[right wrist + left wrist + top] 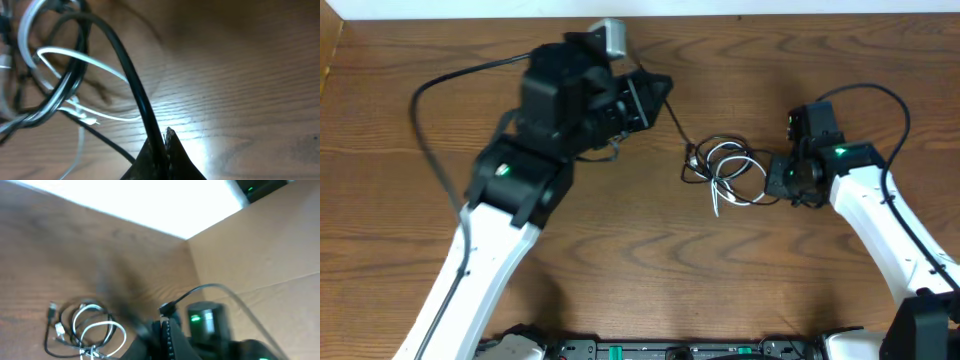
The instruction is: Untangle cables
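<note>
A brown wooden table (650, 270) with clear grain; its smooth varnish gives a soft sheen under the light. On it lie a black cable (133, 85) with a smooth, glossy plastic sheath and a white cable (82, 61), also smooth plastic. The left arm (485, 265) has a smooth white plastic shell and matt black housing.

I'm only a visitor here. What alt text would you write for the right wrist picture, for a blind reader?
A dark pincer at the bottom edge pinches a thick black cable, which rises up and left into a tangle of white and black cables on a wooden table.
</note>
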Robot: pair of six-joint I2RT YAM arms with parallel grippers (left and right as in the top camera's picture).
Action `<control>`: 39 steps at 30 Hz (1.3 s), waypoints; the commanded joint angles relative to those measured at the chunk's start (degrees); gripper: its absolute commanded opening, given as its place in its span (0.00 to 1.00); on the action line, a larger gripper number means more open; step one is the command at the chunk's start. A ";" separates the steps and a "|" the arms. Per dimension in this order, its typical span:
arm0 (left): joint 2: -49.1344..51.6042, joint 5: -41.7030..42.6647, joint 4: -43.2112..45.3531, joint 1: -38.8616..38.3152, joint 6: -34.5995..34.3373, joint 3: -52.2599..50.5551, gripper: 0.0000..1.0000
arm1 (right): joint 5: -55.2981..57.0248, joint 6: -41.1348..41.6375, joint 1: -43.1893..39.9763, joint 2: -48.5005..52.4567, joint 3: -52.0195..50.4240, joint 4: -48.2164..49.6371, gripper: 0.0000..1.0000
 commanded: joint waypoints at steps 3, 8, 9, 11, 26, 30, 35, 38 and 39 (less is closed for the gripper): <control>-4.13 0.09 -0.39 3.74 0.98 0.50 0.07 | 2.32 1.49 -0.28 -0.92 -3.58 1.40 0.02; -5.07 0.15 -3.06 7.17 0.98 0.50 0.07 | -1.16 -0.13 -1.25 -1.07 -2.82 1.46 0.35; -5.07 0.22 -3.43 7.58 0.98 0.50 0.07 | -3.69 -2.27 -1.68 -1.05 -2.32 1.79 0.43; -5.07 0.31 -4.50 7.93 1.01 0.50 0.07 | -11.41 -8.72 -2.67 -1.07 -0.74 2.25 0.53; 3.28 -8.48 -30.73 7.91 5.97 0.24 0.07 | -17.59 6.21 5.64 3.10 4.11 16.48 0.50; 6.86 -13.79 -34.95 7.91 6.12 0.24 0.07 | -16.74 9.22 7.72 8.04 4.11 18.34 0.45; 11.65 -17.44 -36.65 7.91 6.14 0.22 0.08 | -16.90 8.55 8.68 14.36 4.11 24.04 0.37; 14.62 -19.54 -37.13 7.91 6.12 0.22 0.08 | -16.98 7.39 8.94 17.57 4.11 27.52 0.33; 15.47 -19.91 -37.31 7.96 6.12 0.22 0.08 | -17.42 7.21 8.94 18.38 4.11 28.26 0.32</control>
